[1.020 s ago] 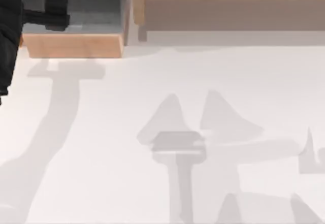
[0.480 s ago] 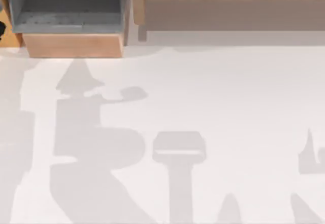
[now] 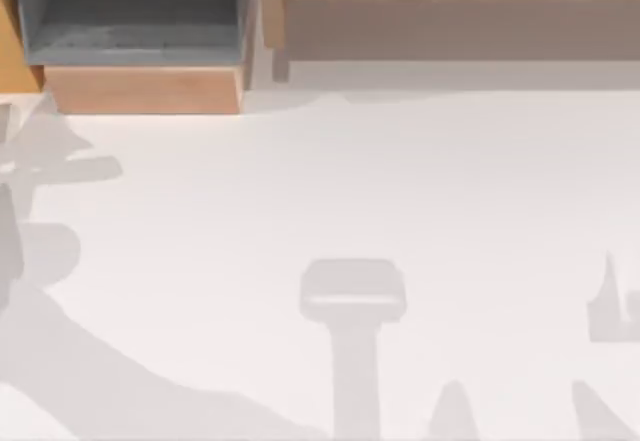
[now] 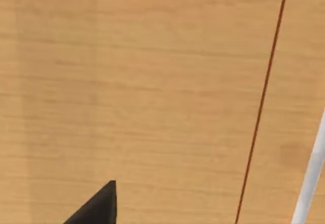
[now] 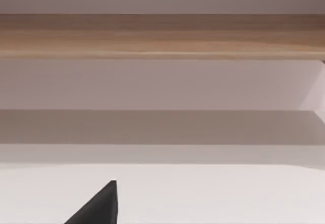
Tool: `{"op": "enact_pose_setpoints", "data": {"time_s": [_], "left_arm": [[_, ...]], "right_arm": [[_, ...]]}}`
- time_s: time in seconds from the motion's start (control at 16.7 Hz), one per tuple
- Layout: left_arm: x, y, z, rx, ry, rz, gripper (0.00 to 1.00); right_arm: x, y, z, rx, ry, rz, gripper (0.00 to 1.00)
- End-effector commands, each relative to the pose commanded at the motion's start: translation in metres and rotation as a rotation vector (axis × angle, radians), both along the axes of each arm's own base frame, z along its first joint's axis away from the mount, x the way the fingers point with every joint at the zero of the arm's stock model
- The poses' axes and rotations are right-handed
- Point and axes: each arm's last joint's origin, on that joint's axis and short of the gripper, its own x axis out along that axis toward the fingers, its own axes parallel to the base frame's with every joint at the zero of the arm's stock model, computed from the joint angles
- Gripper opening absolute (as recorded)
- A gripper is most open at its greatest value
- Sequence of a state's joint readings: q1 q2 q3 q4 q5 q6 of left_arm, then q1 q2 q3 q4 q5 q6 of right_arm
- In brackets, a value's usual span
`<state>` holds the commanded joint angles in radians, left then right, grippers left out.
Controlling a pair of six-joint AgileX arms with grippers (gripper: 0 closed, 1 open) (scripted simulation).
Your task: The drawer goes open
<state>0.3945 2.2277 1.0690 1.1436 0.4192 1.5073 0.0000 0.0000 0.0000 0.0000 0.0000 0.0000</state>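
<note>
The drawer (image 3: 140, 89) stands pulled out at the table's back left in the top view. It has a light wooden front and a bare grey inside (image 3: 130, 16). A black tip of my left gripper (image 4: 99, 206) shows in the left wrist view, close to a tan wooden panel (image 4: 142, 82) with a thin dark seam. In the right wrist view, a black tip of my right gripper (image 5: 99, 206) hangs over the white table, facing the long wooden shelf (image 5: 162, 36).
A long wooden cabinet (image 3: 450, 11) runs along the back edge, right of the drawer. A strip of orange wood (image 3: 15, 61) sits left of the drawer. Arm shadows fall across the white table (image 3: 400, 181).
My left arm, over the drawer a second ago, has gone out of the top view past the left edge, and its shadow has slid left. The drawer has stayed pulled out.
</note>
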Motion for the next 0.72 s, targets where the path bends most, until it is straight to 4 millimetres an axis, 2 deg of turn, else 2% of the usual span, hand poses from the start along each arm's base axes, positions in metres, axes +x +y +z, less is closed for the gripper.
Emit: {"op": "enact_pose_setpoints", "data": {"time_s": [0.18, 0.54, 0.72], "left_arm": [[0.002, 0.011, -0.011, 0.077, -0.009, -0.02, 1.0], [0.003, 0.009, -0.011, 0.079, -0.007, -0.023, 1.0], [0.013, 0.01, -0.011, 0.081, -0.01, -0.021, 1.0]], "right_arm": [[0.0, 0.0, 0.0, 0.0, 0.0, 0.0, 1.0], [0.0, 0.0, 0.0, 0.0, 0.0, 0.0, 1.0], [0.0, 0.0, 0.0, 0.0, 0.0, 0.0, 1.0]]}}
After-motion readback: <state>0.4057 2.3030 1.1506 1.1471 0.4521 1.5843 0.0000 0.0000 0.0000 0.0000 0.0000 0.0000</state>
